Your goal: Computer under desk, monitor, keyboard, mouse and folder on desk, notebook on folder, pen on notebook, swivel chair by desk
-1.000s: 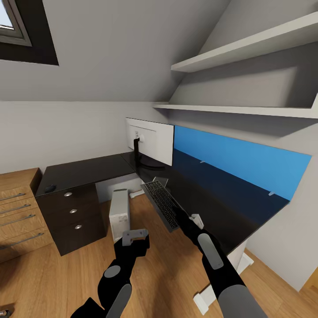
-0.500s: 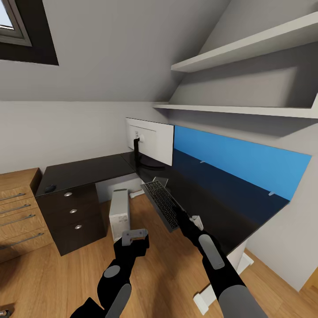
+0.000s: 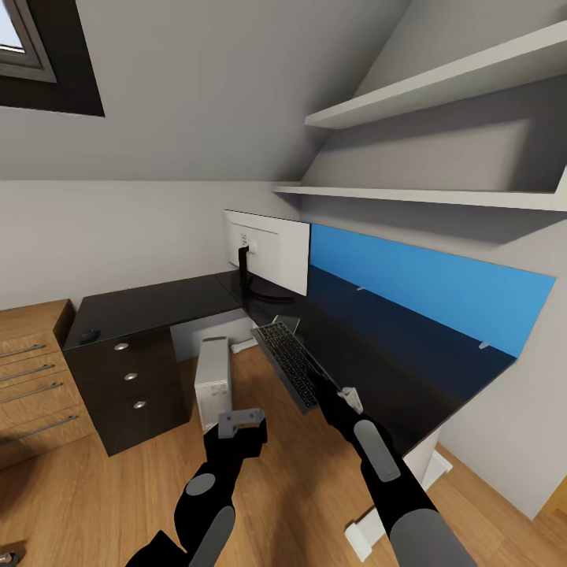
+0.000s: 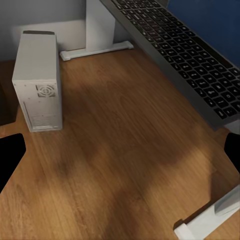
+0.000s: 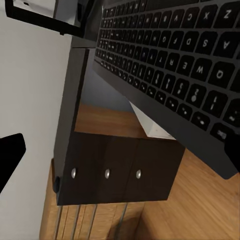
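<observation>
Keyboard (image 3: pixel 287 362) caught tilted and jutting past the front edge of the desk (image 3: pixel 157 303), far end toward the monitor, near end out over the wooden floor; clearly not yet settled flat. Spotted at far left: mouse (image 3: pixel 88 335), a small dark blob on the desk's short wing above the drawers (image 3: pixel 130 378), well apart from everything else. Then computer (image 3: pixel 213 374), upright on the floor in the gap under the desk. Next, left gripper (image 3: pixel 240 421), held low above the floor just in front of the tower, jaws spread wide with nothing between them in the left wrist view. Further along, monitor (image 3: pixel 276 252), standing in the desk's corner with its white back to the camera. Right gripper (image 3: pixel 346 396) poised at the keyboard's near end; fingers set far apart in the right wrist view, so judged released rather than clamped, though contact of one finger with the keyboard's corner could not be ruled out. Best handled, probably, by taking hold at the overhanging end, levelling the board, then sliding it fully onto the glossy top beside the monitor's stand without clipping the base. Underside support of the keyboard hidden. Mouse too small for detail.
</observation>
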Robot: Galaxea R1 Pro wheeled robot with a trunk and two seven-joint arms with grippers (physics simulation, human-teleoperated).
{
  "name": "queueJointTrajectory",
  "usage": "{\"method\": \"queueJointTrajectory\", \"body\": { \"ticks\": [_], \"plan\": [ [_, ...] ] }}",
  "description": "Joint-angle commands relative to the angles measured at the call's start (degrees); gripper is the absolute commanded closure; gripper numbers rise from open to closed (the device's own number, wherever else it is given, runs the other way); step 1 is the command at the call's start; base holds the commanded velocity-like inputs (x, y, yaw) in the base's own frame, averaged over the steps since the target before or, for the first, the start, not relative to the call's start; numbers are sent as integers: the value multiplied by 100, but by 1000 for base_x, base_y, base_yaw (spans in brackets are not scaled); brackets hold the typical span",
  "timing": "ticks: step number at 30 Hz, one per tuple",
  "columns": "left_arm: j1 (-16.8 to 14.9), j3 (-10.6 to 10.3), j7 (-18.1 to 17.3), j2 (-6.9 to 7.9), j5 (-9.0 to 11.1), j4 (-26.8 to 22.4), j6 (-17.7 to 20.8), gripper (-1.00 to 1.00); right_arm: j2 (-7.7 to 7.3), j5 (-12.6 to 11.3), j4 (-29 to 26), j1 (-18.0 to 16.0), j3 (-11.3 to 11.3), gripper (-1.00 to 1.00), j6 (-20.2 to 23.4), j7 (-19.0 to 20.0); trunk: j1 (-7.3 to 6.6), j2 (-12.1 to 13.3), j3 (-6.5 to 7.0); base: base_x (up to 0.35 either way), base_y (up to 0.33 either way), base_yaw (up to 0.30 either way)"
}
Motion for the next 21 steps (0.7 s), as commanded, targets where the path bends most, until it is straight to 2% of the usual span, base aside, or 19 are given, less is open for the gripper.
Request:
{"method": "queueJointTrajectory", "body": {
  "ticks": [1,8,13,21],
  "plan": [
    [-6,-9,51,1,49,-8,12,-100,-1,-41,-6,-3,1,-100,12,-22,0,-4,-6,0,0,0],
    [-6,-13,51,1,49,-5,12,-100,-10,-43,-3,-3,0,-100,-125,-47,0,-4,-6,0,0,0],
    [-6,-10,51,1,49,-2,12,-100,-6,-52,-18,12,6,-100,-328,-265,0,-4,-6,0,0,0],
    [-6,-10,51,1,49,-1,12,-100,-6,-59,-48,38,3,-100,-380,-495,0,-4,-6,0,0,0]
  ]
}}
